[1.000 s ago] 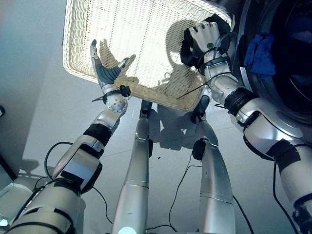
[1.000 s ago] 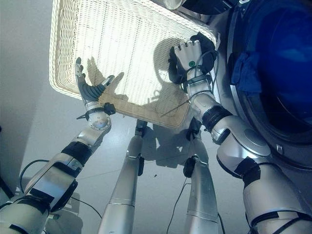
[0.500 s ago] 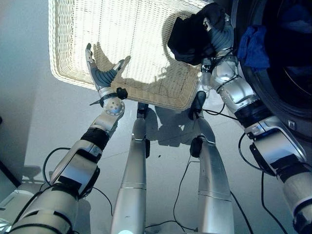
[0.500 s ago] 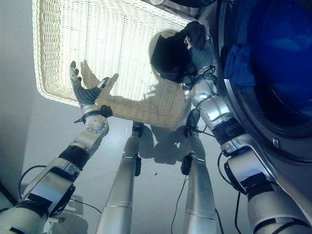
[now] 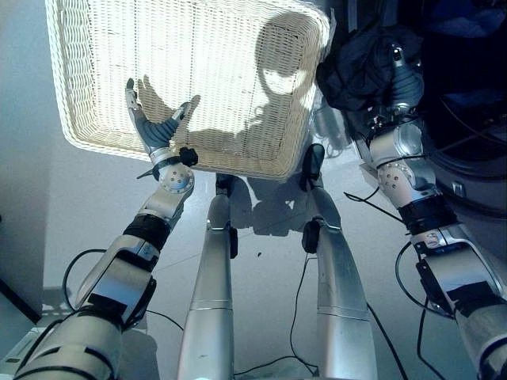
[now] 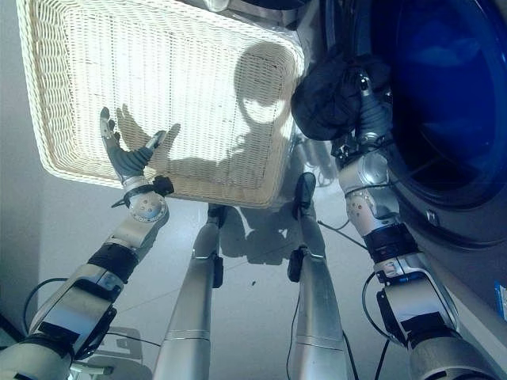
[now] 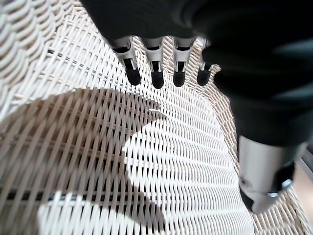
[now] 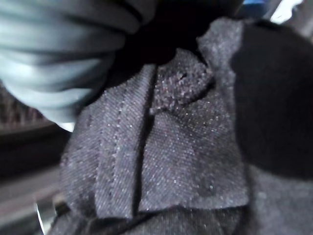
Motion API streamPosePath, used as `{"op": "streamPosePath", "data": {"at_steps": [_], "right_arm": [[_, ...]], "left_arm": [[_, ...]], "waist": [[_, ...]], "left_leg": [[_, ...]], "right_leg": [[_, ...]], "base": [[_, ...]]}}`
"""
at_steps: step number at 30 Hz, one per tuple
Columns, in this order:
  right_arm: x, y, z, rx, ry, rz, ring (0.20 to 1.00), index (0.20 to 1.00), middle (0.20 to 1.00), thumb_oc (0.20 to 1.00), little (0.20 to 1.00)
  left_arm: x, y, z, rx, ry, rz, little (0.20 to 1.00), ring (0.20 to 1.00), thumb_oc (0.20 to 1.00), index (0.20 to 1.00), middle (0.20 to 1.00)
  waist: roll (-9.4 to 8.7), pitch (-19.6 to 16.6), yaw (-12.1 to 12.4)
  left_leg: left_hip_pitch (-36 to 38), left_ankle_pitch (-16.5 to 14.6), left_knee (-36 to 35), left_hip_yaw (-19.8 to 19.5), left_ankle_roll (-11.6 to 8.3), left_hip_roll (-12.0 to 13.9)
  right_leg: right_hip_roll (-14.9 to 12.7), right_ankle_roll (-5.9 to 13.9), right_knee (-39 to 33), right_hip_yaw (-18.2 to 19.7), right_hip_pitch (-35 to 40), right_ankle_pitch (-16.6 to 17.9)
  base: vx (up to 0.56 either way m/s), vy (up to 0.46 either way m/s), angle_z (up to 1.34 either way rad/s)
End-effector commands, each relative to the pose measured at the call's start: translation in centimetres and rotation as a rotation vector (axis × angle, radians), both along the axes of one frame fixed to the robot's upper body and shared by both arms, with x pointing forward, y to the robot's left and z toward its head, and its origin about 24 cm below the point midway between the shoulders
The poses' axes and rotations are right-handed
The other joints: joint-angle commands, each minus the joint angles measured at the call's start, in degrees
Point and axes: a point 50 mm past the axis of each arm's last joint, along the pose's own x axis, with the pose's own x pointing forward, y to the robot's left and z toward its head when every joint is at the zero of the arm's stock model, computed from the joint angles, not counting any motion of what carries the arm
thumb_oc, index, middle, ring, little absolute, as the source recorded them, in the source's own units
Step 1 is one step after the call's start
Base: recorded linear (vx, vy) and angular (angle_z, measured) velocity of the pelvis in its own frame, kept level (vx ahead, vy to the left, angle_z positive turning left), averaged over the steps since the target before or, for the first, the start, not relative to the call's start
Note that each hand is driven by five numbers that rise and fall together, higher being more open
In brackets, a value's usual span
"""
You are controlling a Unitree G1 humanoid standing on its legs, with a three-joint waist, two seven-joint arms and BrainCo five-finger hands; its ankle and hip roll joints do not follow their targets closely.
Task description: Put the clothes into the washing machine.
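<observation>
Carried out of the wicker basket since half a second ago, the dark garment now hangs bunched at the washing machine's round opening, beside the basket's corner. It sits clenched in the right hand, cloth spilling over and around the curled fingers. Inside the basket, the left hand hovers with fingers spread and released.

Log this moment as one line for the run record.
stage: carrying to drum | right hand: shut on dark garment, at washing machine door | left hand: open over white wicker basket
</observation>
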Motion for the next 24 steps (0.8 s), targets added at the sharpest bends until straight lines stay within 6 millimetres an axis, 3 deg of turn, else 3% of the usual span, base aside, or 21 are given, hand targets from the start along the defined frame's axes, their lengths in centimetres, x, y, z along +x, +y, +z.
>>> {"op": "streamPosePath", "data": {"at_steps": [1, 6, 11, 12, 14, 15, 18, 20, 21, 22, 23, 24], "right_arm": [[-1.7, -1.5, 2.2, 0.166, -0.215, 0.074, 0.2, 0.2, 0.2, 0.2, 0.2], [-0.5, -3.8, 0.1, 0.321, -0.126, 0.084, 0.2, 0.2, 0.2, 0.2, 0.2], [1.2, -6.5, -2.2, 0.375, 0.143, -0.074, 0.2, 0.2, 0.2, 0.2, 0.2], [0.9, -9.2, -1.0, 0.434, 0.159, -0.221, 0.2, 0.2, 0.2, 0.2, 0.2], [0.7, -10.1, -0.2, 0.444, 0.146, -0.274, 0.2, 0.2, 0.2, 0.2, 0.2], [-0.7, -12.4, 2.1, 0.468, 0.083, -0.422, 0.2, 0.2, 0.2, 0.2, 0.2], [-2.8, -14.0, 5.4, 0.481, -0.009, -0.617, 0.2, 0.2, 0.2, 0.2, 0.2], [-5.4, -15.3, 8.0, 0.519, -0.093, -0.791, 0.206, 0.206, 0.206, 0.206, 0.206], [-6.4, -15.7, 8.8, 0.523, -0.125, -0.858, 0.332, 0.332, 0.332, 0.332, 0.332], [-7.2, -16.1, 9.3, 0.521, -0.146, -0.918, 0.533, 0.533, 0.533, 0.533, 0.533], [-7.7, -16.3, 9.7, 0.524, -0.157, -0.959, 0.605, 0.605, 0.605, 0.605, 0.605], [-7.7, -16.3, 9.7, 0.524, -0.157, -0.959, 0.605, 0.605, 0.605, 0.605, 0.605]], "left_arm": [[-0.6, 1.4, 0.6, -0.059, -0.076, 0.026, 1.0, 1.0, 1.0, 1.0, 1.0], [-0.6, 1.8, 0.7, -0.057, -0.074, 0.028, 1.0, 1.0, 1.0, 1.0, 1.0], [-0.2, 1.8, 1.2, -0.054, -0.076, 0.016, 1.0, 1.0, 1.0, 1.0, 1.0], [-0.2, 1.7, 1.1, -0.046, -0.07, 0.009, 1.0, 1.0, 1.0, 1.0, 1.0], [-0.2, 1.7, 1.0, -0.042, -0.069, 0.007, 1.0, 1.0, 1.0, 1.0, 1.0], [-0.5, 2.0, 0.4, -0.03, -0.066, 0.006, 1.0, 1.0, 1.0, 1.0, 1.0], [-1.2, 2.3, -0.7, -0.025, -0.065, 0.007, 1.0, 1.0, 1.0, 1.0, 1.0], [-1.9, 3.0, -1.6, -0.025, -0.058, 0.012, 1.0, 1.0, 1.0, 1.0, 1.0], [-2.1, 3.2, -1.9, -0.026, -0.054, 0.013, 1.0, 1.0, 1.0, 1.0, 1.0], [-2.2, 3.3, -2.0, -0.023, -0.052, 0.011, 1.0, 1.0, 1.0, 1.0, 1.0], [-2.3, 3.3, -2.1, -0.019, -0.049, 0.01, 1.0, 1.0, 1.0, 1.0, 1.0], [-2.3, 3.3, -2.1, -0.019, -0.049, 0.01, 1.0, 1.0, 1.0, 1.0, 1.0]], "waist": [[3.17, -0.68, -1.1], [3.12, -0.68, -1.32], [3.4, -0.68, -0.98], [3.64, -0.68, -0.67], [3.79, -0.68, -0.55], [3.39, -0.68, -0.07], [3.1, -0.68, 0.09], [2.31, -0.68, -0.08], [2.11, -0.68, -0.16], [1.86, -0.68, -0.26], [1.7, -0.68, -0.33], [1.7, -0.68, -0.33]], "left_leg": [[2.18, 3.01, -5.17, 4.84, 5.64, -5.37], [2.48, 2.73, -4.99, 5.01, 5.37, -5.04], [2.74, 2.67, -5.04, 5.0, 5.23, -4.96], [2.8, 2.23, -4.44, 4.84, 5.06, -4.79], [2.59, 1.96, -4.01, 4.78, 5.03, -4.66], [2.5, 1.71, -3.81, 4.43, 4.99, -4.58], [2.16, 1.39, -3.67, 3.89, 5.19, -4.61], [2.37, 1.11, -3.51, 3.64, 5.35, -4.64], [2.48, 1.02, -3.36, 3.59, 5.44, -4.65], [2.52, 0.98, -3.25, 3.54, 5.53, -4.66], [2.56, 0.96, -3.11, 3.47, 5.64, -4.75], [2.56, 0.96, -3.11, 3.47, 5.64, -4.75]], "right_leg": [[4.19, 5.67, 1.51, -5.99, 3.37, -1.53], [4.0, 5.84, 1.39, -6.03, 3.84, -1.47], [4.16, 5.62, 0.88, -5.97, 4.13, -1.23], [4.13, 5.57, 0.85, -5.8, 4.36, -1.19], [4.03, 5.56, 1.07, -5.82, 4.27, -1.27], [3.76, 5.6, 1.12, -5.94, 4.46, -1.31], [4.1, 5.59, 0.81, -6.09, 4.57, -1.08], [4.57, 5.65, 0.34, -6.25, 5.24, -0.83], [4.76, 5.64, 0.34, -6.23, 5.44, -0.8], [4.93, 5.58, 0.29, -6.22, 5.68, -0.89], [5.05, 5.5, 0.21, -6.15, 5.84, -0.93], [5.05, 5.5, 0.21, -6.15, 5.84, -0.93]], "base": [[0.0, 0.0, 0.0], [0.0, -0.002, -0.01], [0.0, -0.004, -0.03], [0.01, -0.017, -0.06], [0.01, -0.008, -0.02], [0.0, 0.0, 0.0], [0.0, -0.025, 0.0], [-0.01, -0.016, 0.0], [0.0, 0.0, 0.0], [0.0, 0.0, 0.0], [0.0, 0.0, 0.0], [0.0, 0.0, 0.0]]}}
